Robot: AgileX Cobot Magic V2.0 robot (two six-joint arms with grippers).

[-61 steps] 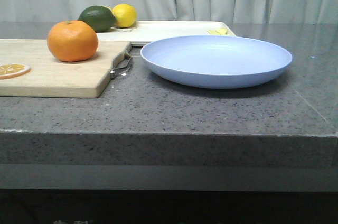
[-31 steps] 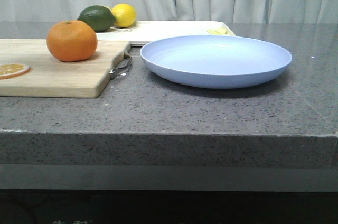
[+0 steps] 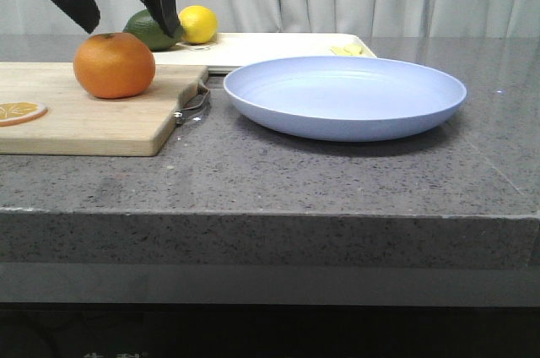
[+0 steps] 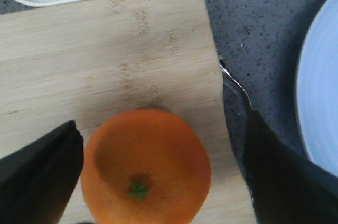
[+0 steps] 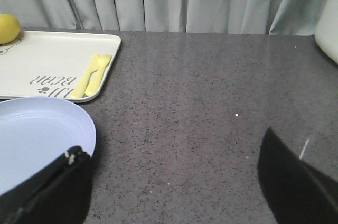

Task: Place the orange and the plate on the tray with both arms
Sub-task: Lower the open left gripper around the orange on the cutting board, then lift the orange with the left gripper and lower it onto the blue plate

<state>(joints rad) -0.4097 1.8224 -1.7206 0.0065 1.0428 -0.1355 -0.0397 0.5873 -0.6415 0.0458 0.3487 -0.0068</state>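
The orange [image 3: 114, 64] rests on a wooden cutting board [image 3: 84, 117] at the left. My left gripper [image 3: 114, 12] hangs open just above it, one finger on each side, not touching. In the left wrist view the orange [image 4: 145, 166] lies between the spread fingers [image 4: 37, 176] of the left gripper [image 4: 159, 119]. The pale blue plate [image 3: 346, 96] sits on the counter in the middle. The cream tray [image 3: 278, 47] lies behind it. My right gripper [image 5: 174, 142] is open over bare counter, one finger beside the plate's rim [image 5: 87, 129]. It does not show in the front view.
A lime [image 3: 156, 29] and a lemon [image 3: 198, 23] sit at the tray's left end, and yellow plastic cutlery [image 5: 92, 76] lies on the tray [image 5: 47, 60]. A dried orange slice [image 3: 21, 111] lies on the board. A metal handle [image 3: 192, 105] sticks out toward the plate.
My left gripper has come into the front view from above and now hangs open over the orange. The orange, plate and tray have not moved.
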